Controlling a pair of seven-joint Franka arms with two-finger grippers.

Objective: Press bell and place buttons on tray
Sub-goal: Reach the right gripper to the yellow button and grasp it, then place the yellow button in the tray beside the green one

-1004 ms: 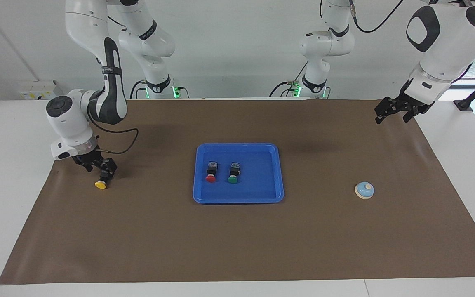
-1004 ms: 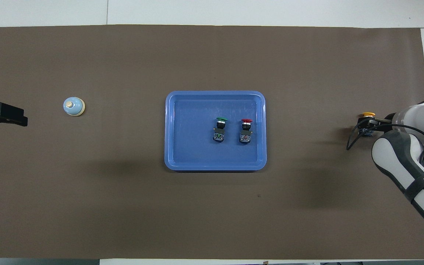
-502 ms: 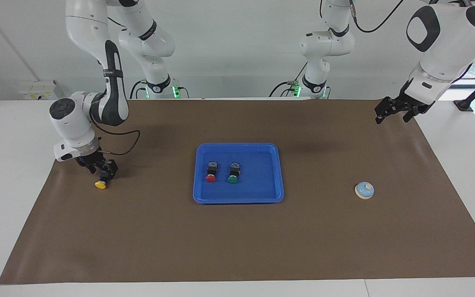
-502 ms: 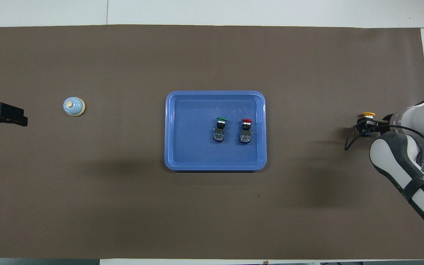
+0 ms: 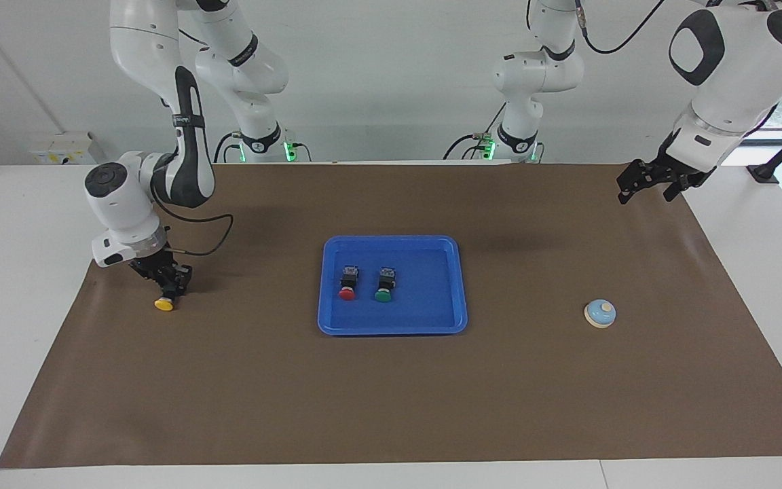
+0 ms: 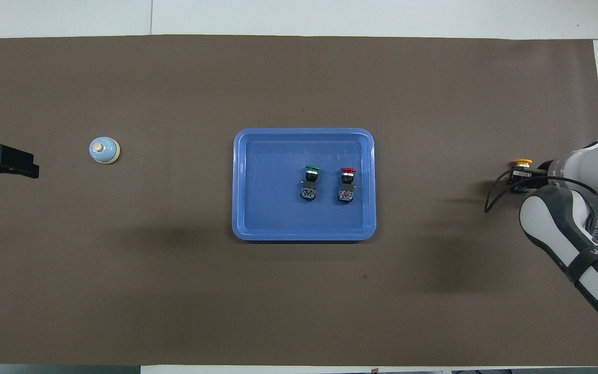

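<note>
Yellow button point(image 5: 164, 303) on mat, clamped in right end effector point(image 5: 168, 288); left end effector point(image 5: 647, 183) open, empty.

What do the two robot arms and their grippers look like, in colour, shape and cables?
Both arms are glossy white with rounded joints and dark grey or black bands and caps. The right gripper and the left gripper are small, black and two-fingered. A thin black cable loops beside the right wrist. Green lights glow at both bases.
</note>
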